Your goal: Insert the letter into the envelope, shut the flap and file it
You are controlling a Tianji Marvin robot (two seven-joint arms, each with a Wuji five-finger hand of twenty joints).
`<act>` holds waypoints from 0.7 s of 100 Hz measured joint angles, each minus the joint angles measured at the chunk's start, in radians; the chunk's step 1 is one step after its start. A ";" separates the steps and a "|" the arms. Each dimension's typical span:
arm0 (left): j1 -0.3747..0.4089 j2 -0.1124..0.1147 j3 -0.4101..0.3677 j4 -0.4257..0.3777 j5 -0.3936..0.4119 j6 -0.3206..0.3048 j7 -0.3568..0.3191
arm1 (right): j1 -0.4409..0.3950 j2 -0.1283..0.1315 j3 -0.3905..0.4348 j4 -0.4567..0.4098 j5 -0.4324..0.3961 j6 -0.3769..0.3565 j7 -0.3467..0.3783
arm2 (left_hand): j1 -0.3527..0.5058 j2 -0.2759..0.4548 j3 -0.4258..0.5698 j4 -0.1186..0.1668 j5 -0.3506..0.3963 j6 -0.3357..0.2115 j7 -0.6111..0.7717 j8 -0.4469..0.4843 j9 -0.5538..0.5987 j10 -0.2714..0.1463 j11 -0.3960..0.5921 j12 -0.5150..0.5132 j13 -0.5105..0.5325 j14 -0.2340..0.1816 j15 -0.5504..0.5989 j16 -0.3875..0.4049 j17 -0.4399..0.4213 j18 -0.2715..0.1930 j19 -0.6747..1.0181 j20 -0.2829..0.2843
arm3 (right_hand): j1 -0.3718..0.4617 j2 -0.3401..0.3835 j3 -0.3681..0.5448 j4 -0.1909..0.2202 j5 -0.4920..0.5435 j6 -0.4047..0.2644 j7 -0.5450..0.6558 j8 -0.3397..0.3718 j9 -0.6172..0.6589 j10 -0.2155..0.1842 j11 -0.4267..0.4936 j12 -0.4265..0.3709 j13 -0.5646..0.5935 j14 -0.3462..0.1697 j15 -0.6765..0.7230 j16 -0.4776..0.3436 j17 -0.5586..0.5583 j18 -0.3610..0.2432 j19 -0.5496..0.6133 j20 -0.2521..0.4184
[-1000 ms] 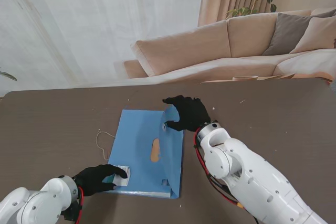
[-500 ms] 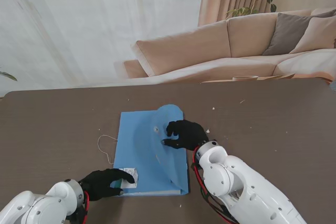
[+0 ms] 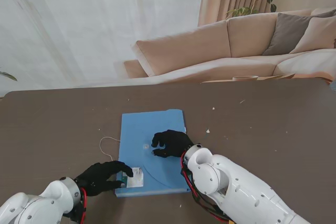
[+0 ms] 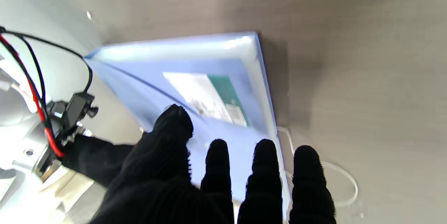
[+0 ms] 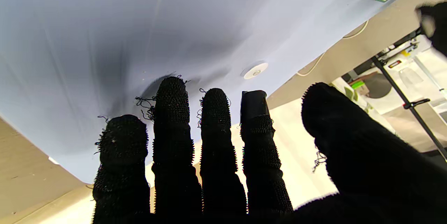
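A blue envelope lies flat on the brown table, its rounded flap folded down over the body. My right hand rests on the flap with fingers partly curled, beside the white button; the same button shows just past the fingertips on the envelope. My left hand is open just above the near left corner next to the white label. In the left wrist view the hand reaches over the envelope and label. No letter is visible.
A thin white string loops on the table off the envelope's left edge, also seen as a string beside my left fingers. Small white crumbs dot the table to the right. A beige sofa stands beyond the far edge.
My right hand swept the raised flap down and toward me until it lay flat on the envelope. The envelope shifted slightly. My left hand stayed at the near left corner.
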 measured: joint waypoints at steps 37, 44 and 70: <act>-0.061 -0.012 0.132 0.063 0.259 -0.065 0.243 | -0.014 0.002 0.012 -0.022 -0.016 0.000 0.011 | 0.013 0.000 -0.012 0.000 0.103 -0.079 -0.199 -0.296 -0.069 -0.092 -0.167 0.048 -0.164 -0.156 -0.169 0.063 -0.090 -0.164 -0.251 0.091 | 0.028 -0.010 0.038 0.000 0.000 0.000 0.000 -0.038 0.000 0.000 -0.012 -0.016 0.000 0.000 -0.039 -0.003 0.000 0.008 0.000 -0.004; -0.105 -0.013 0.186 0.092 0.254 -0.021 0.235 | -0.017 0.002 0.013 -0.025 -0.016 0.000 0.011 | 0.013 0.000 -0.001 0.000 0.104 -0.091 -0.209 -0.310 -0.069 -0.101 -0.180 0.061 -0.164 -0.159 -0.175 0.040 -0.088 -0.177 -0.271 0.091 | 0.028 -0.010 0.038 0.000 0.000 0.000 0.000 -0.040 0.000 0.000 -0.012 -0.016 0.000 0.000 -0.045 -0.003 0.000 0.008 0.000 -0.010; -0.230 -0.012 0.334 0.172 0.380 0.144 0.207 | -0.035 0.002 0.029 -0.046 -0.016 0.001 0.008 | 0.013 0.000 -0.014 0.000 0.115 -0.096 -0.212 -0.345 -0.090 -0.120 -0.228 0.085 -0.164 -0.170 -0.179 -0.024 -0.079 -0.191 -0.311 0.074 | 0.028 -0.009 0.039 0.000 0.000 0.000 -0.020 -0.057 0.000 0.000 -0.012 -0.017 -0.003 0.000 -0.067 -0.020 -0.008 0.008 0.000 -0.012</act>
